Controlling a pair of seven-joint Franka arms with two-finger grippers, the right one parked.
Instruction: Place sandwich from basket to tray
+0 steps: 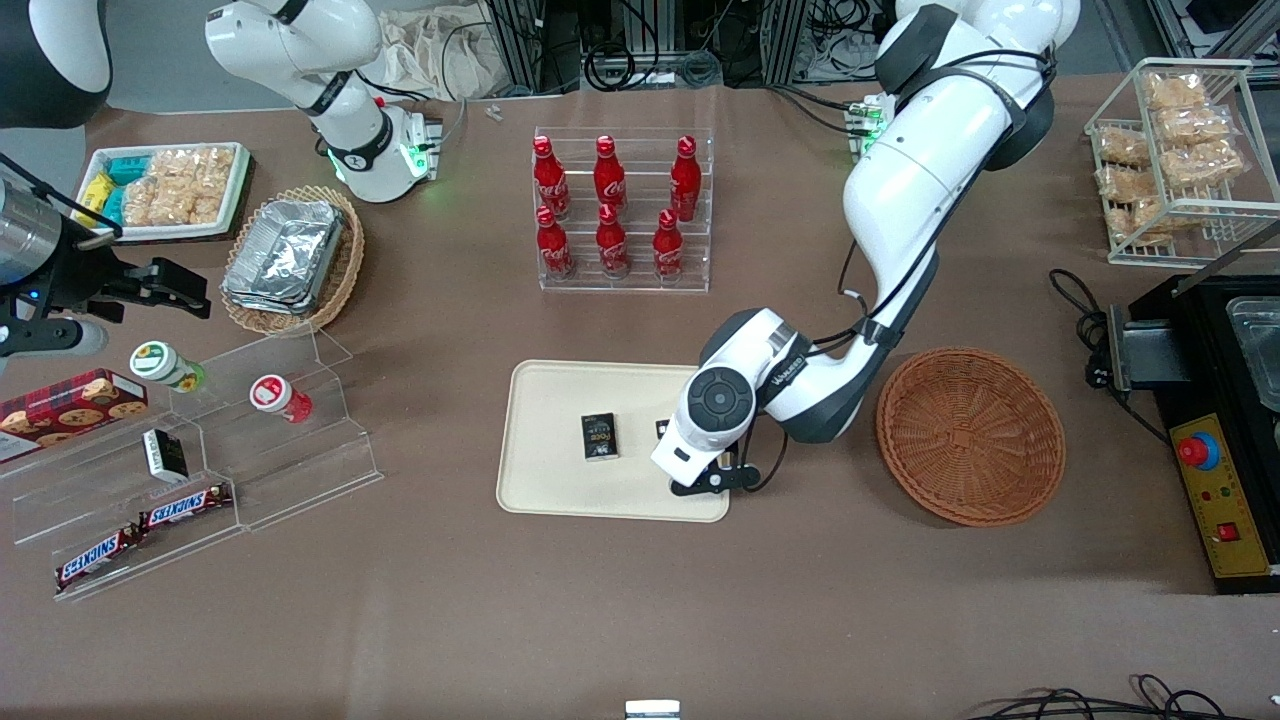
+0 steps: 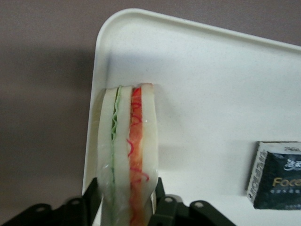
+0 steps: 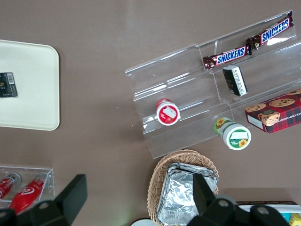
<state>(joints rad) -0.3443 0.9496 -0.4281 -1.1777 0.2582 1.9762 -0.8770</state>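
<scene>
My left gripper [image 1: 712, 482] is low over the corner of the cream tray [image 1: 560, 490] that lies nearest the basket and the front camera. In the left wrist view the gripper [image 2: 127, 200] is shut on the sandwich [image 2: 128, 150]. The sandwich is a white bread wedge held on edge, its green and red filling lines showing. It sits just inside the tray's [image 2: 211, 94] rounded corner, and I cannot tell whether it rests on the surface. The arm hides the sandwich in the front view. The reddish-brown wicker basket [image 1: 970, 435] beside the tray holds nothing.
A small black box [image 1: 600, 437] [image 2: 277, 174] lies on the tray. A rack of red bottles [image 1: 622, 210] stands farther from the camera. Clear snack shelves [image 1: 200, 470] stand toward the parked arm's end.
</scene>
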